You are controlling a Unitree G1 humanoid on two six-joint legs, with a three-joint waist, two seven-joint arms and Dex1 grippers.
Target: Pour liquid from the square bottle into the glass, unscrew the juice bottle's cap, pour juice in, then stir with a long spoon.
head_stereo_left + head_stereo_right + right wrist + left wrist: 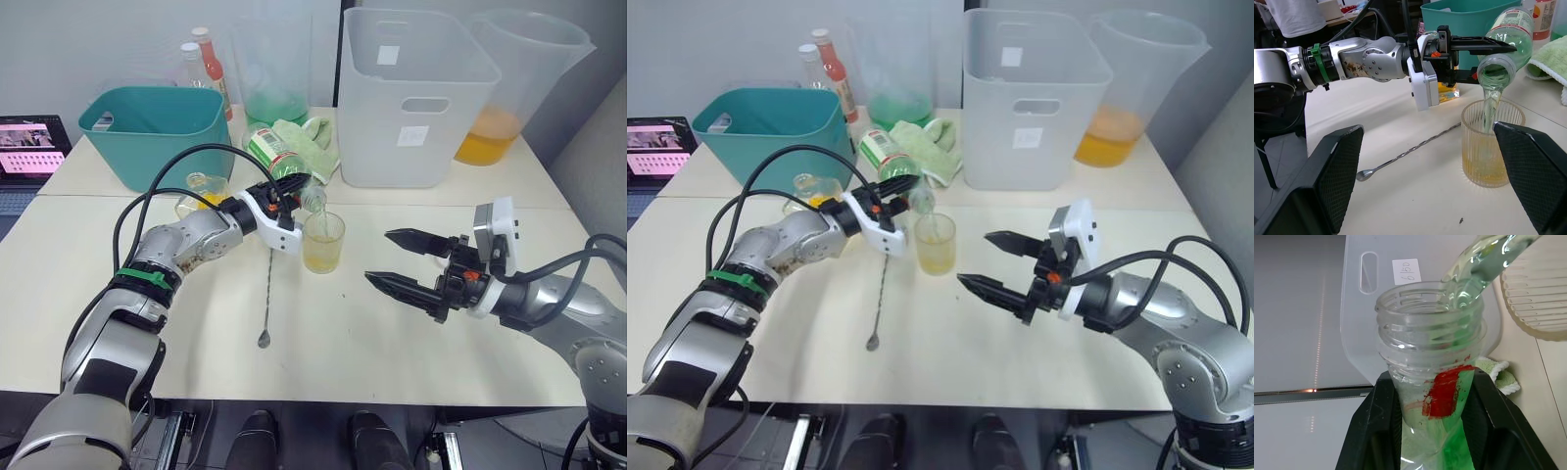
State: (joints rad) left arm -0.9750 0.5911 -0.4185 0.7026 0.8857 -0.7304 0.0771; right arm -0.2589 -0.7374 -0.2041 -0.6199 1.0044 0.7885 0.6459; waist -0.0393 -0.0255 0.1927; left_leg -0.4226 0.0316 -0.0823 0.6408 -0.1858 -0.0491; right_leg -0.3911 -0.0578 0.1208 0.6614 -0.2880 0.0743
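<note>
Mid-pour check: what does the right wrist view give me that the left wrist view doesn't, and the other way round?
Right wrist alone: the long twisted metal bar spoon lying on the table, the squat square bottle of yellow liquid behind the left gripper, and the yellow liquid level in the ribbed clear glass.
Left wrist alone: the slim greenish plastic juice bottle close up, its threaded mouth uncapped, with a red neck band.
Both: juice streaming from bottle to glass.

The square bottle (pixel 201 191) sits mostly hidden behind the left arm and its cable. In the left wrist view the juice bottle (pixel 1435 396) runs off the bottom edge, its label out of sight. A person (pixel 1293 14) is cut off at the right wrist view's top edge.
</note>
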